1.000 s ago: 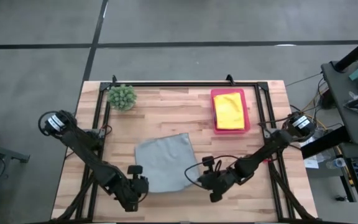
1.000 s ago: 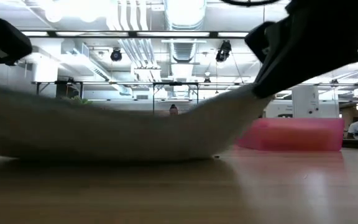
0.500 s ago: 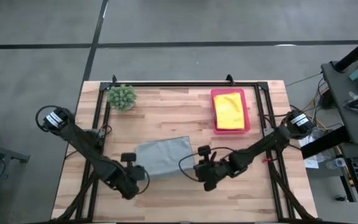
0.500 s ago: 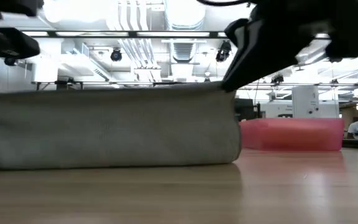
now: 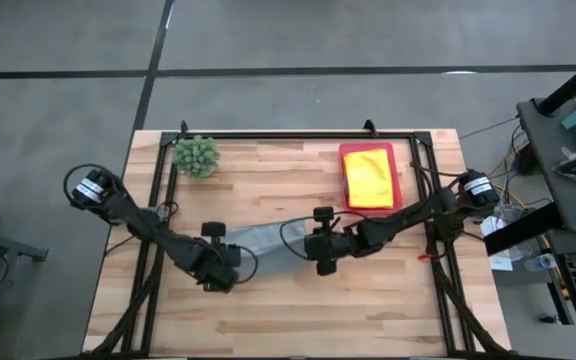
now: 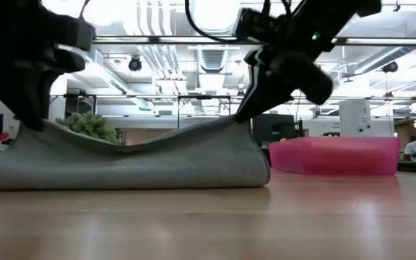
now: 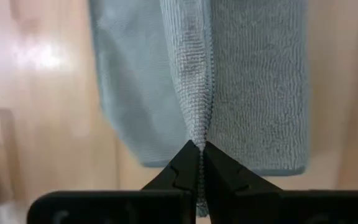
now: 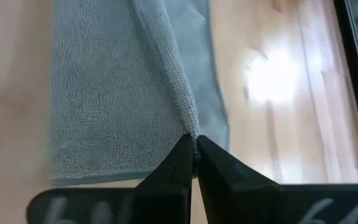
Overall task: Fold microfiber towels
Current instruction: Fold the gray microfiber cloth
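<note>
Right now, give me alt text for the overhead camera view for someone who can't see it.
Seen from above, the left gripper and right gripper each pinch an edge of a grey towel, half folded on a wooden table. Behind are a spiky green plant and a pink tray holding a yellow towel.

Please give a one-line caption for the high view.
Both claws, left and right, pinch the grey towel, folding it.

Setting: open-plan lab or workshop. Evidence: exposed ceiling ducts (image 6: pixel 208 50) and strip lights, concrete floor (image 5: pixel 288 40), wooden tabletop (image 5: pixel 268 320), neighbouring equipment desk (image 5: pixel 573 150).
</note>
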